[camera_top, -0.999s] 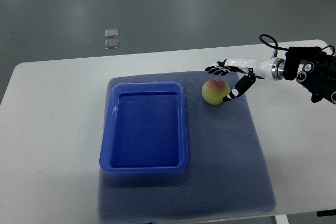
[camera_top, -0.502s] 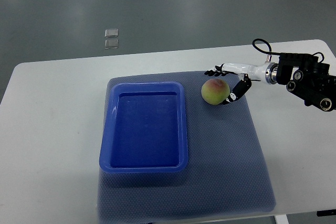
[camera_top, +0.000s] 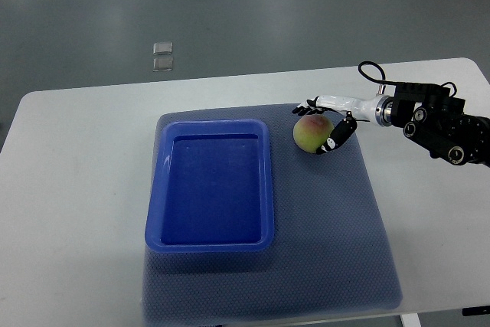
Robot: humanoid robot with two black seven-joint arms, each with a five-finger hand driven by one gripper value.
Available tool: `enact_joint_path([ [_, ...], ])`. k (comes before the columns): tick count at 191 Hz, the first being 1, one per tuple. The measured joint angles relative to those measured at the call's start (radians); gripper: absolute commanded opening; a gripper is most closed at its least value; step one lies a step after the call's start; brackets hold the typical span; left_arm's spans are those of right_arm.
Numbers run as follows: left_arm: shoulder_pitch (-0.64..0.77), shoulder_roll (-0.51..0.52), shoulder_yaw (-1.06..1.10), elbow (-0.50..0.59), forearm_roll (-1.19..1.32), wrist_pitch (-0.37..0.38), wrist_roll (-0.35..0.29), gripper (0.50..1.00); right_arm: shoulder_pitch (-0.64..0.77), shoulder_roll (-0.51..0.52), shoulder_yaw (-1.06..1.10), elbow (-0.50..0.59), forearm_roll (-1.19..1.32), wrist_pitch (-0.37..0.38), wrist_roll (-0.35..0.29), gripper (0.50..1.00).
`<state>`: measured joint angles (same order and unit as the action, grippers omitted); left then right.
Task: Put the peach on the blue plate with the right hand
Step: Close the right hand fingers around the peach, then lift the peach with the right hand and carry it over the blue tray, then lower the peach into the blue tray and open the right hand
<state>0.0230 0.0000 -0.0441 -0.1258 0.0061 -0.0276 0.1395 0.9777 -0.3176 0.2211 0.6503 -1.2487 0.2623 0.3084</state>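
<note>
A yellow-green peach (camera_top: pixel 310 134) with a red blush rests on the grey mat, just right of the blue plate (camera_top: pixel 210 183), which is a deep rectangular blue tray. My right hand (camera_top: pixel 321 124) comes in from the right edge. Its fingers (camera_top: pixel 308 105) lie over the far side of the peach and its thumb (camera_top: pixel 335 135) presses the near right side. The peach still sits on the mat, apart from the tray's rim. The left arm is out of view.
The grey textured mat (camera_top: pixel 329 235) covers the middle of the white table (camera_top: pixel 76 166). The table's far edge runs just behind the hand. Two small clear squares (camera_top: pixel 161 57) lie on the floor beyond.
The right arm has come down over the peach. The fingers and thumb have closed from beside the peach to around it. The peach has not moved.
</note>
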Motion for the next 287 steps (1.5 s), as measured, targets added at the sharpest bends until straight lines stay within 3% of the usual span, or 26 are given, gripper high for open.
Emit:
enact_joint_path([
  [13,0.000,0.000,0.000,0.000,0.000,0.000,0.000,1.000,-0.001,0.000,0.000,0.000,0.000,0.000,0.000,0.621],
  [23,0.000,0.000,0.000,0.000,0.000,0.000,0.000,1.000,-0.002,0.000,0.000,0.000,0.000,0.000,0.000,0.590],
  [33,0.000,0.000,0.000,0.000,0.000,0.000,0.000,1.000,-0.003,0.000,0.000,0.000,0.000,0.000,0.000,0.590],
  [34,0.000,0.000,0.000,0.000,0.000,0.000,0.000,1.000,-0.003,0.000,0.000,0.000,0.000,0.000,0.000,0.562],
  [38,0.000,0.000,0.000,0.000,0.000,0.000,0.000,1.000,-0.003,0.000,0.000,0.000,0.000,0.000,0.000,0.548],
  [55,0.000,0.000,0.000,0.000,0.000,0.000,0.000,1.000,-0.003,0.000,0.000,0.000,0.000,0.000,0.001,0.513],
  [115,0.000,0.000,0.001,0.000,0.000,0.000,0.000,1.000,0.029,0.005,0.023,0.018,0.013,-0.043,0.023,0.511],
  [156,0.000,0.000,0.001,0.000,0.000,0.000,0.000,1.000,0.052,0.075,0.004,0.023,-0.004,-0.096,0.025,0.525],
  [228,0.000,0.000,0.001,0.000,0.000,0.000,0.000,1.000,0.096,0.203,-0.036,0.070,-0.023,-0.099,0.028,0.582],
  [240,0.000,0.000,0.001,0.000,0.000,0.000,0.000,1.000,0.096,0.230,-0.061,0.074,-0.030,-0.101,0.028,0.619],
  [249,0.000,0.000,0.001,0.000,0.000,0.000,0.000,1.000,0.096,0.247,-0.074,0.074,-0.032,-0.103,0.028,0.680],
  [264,0.000,0.000,0.001,0.000,0.000,0.000,0.000,1.000,0.092,0.269,-0.095,0.075,-0.033,-0.104,0.028,0.717],
  [287,0.000,0.000,0.001,0.000,0.000,0.000,0.000,1.000,0.084,0.291,-0.112,0.076,-0.034,-0.104,0.028,0.721],
])
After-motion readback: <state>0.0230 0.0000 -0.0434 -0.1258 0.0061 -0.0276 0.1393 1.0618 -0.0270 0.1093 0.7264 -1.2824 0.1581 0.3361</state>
